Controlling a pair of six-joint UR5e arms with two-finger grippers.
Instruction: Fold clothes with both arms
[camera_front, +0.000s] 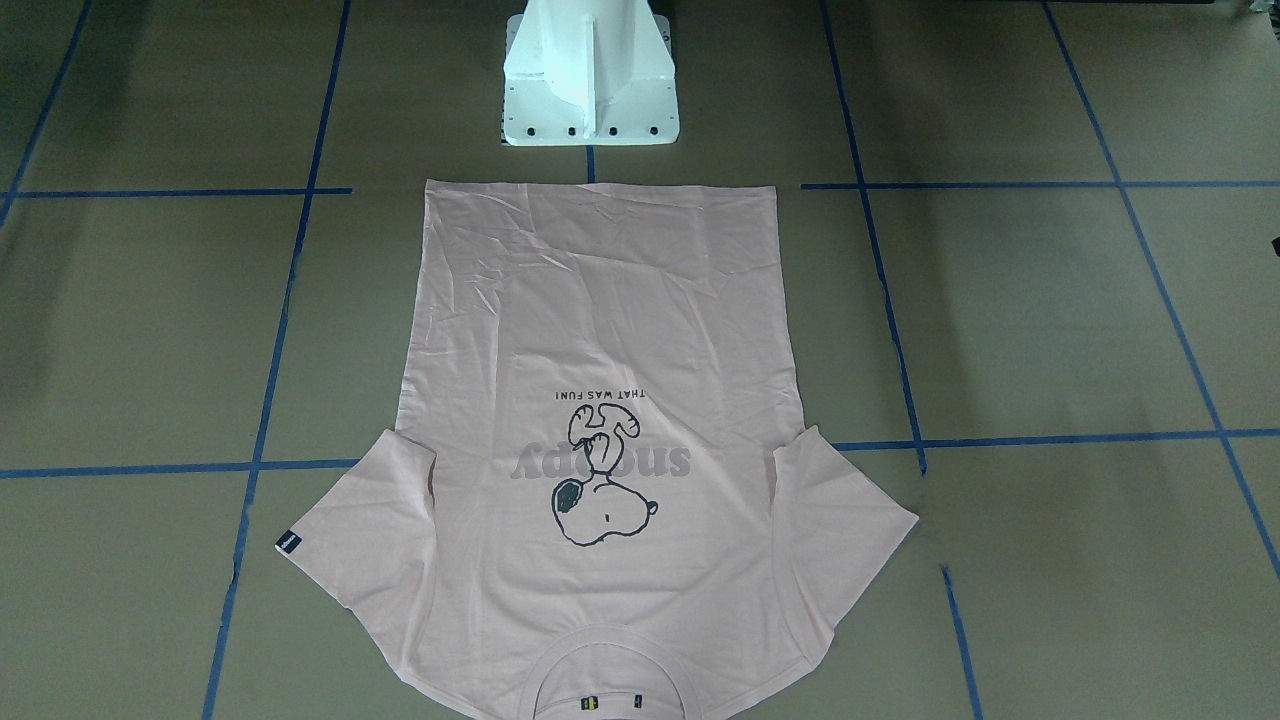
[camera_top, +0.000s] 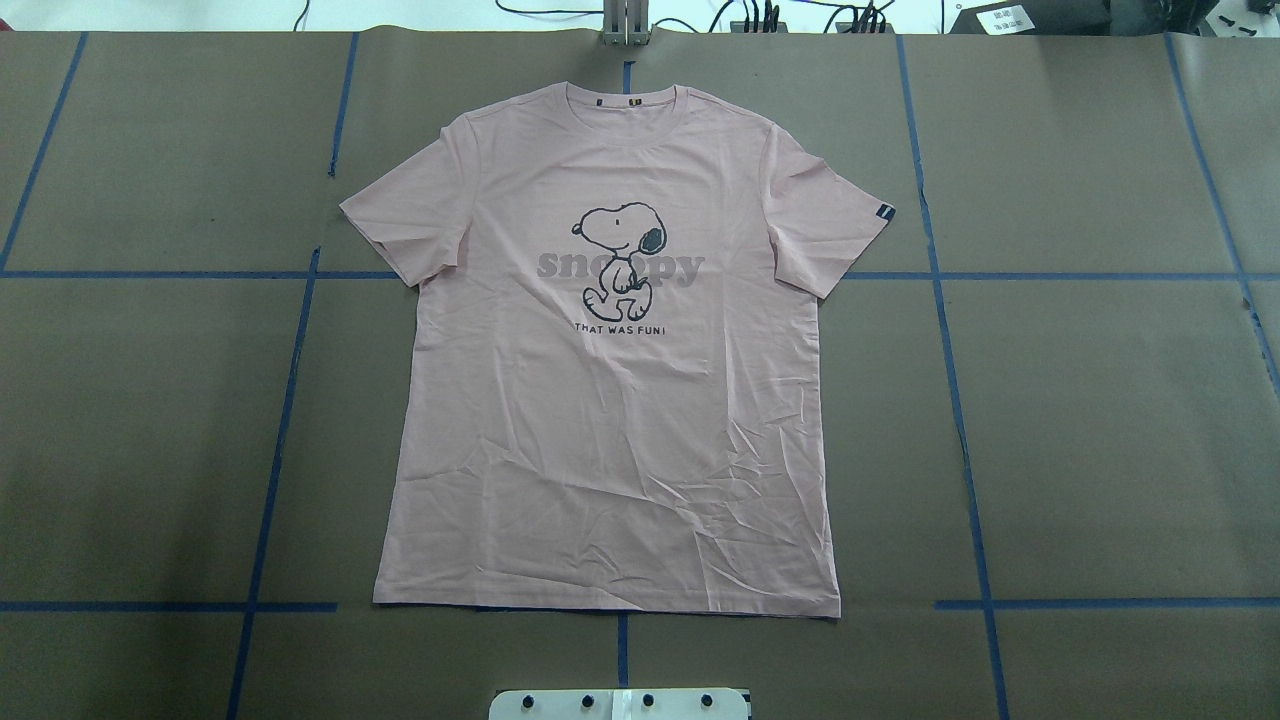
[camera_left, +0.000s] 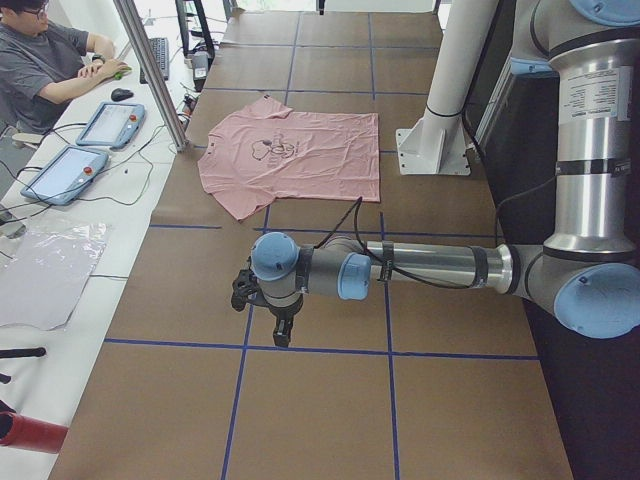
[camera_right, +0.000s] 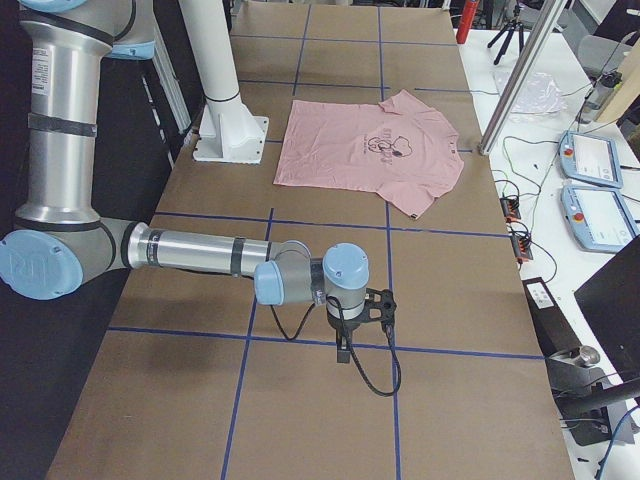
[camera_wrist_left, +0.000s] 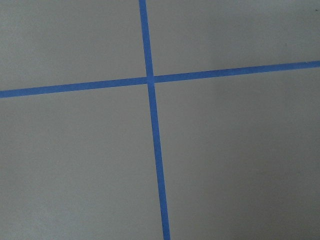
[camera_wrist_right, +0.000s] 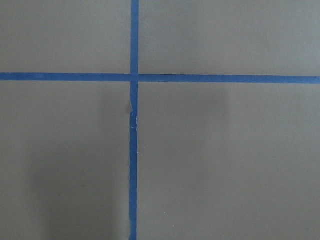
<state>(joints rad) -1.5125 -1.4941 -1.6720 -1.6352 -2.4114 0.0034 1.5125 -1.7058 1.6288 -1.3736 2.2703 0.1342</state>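
Note:
The pale pink T-shirt lies flat and spread out, print side up, in the middle of the table. Its collar is at the far edge and its hem is near the robot's base. It also shows in the front view, the left view and the right view. My left gripper hangs over bare table far to the shirt's left. My right gripper hangs over bare table far to its right. Both show only in the side views, so I cannot tell if they are open. Both wrist views show only brown table and crossed blue tape.
The white pedestal base stands just behind the shirt's hem. Blue tape lines form a grid on the brown table. A seated person, tablets and cables are on a side bench past the table's far edge.

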